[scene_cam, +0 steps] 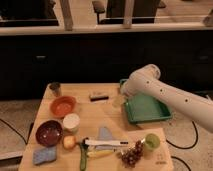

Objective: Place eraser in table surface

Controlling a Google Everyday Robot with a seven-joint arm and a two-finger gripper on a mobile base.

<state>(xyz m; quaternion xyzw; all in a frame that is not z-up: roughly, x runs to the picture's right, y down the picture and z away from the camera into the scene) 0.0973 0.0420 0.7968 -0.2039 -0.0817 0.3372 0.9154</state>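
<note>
Pale wood, the table surface (100,114), bears the eraser (98,95) lying flat just beside my gripper (118,99), on the side away from the green tray (145,112). Its long axis points at the gripper. My white arm (170,95) reaches in over that tray, wrist bent down. Whether the gripper is open or holds anything, I cannot tell.

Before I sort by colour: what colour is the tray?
The tray is green, camera view; the gripper hangs at its left edge.
</note>
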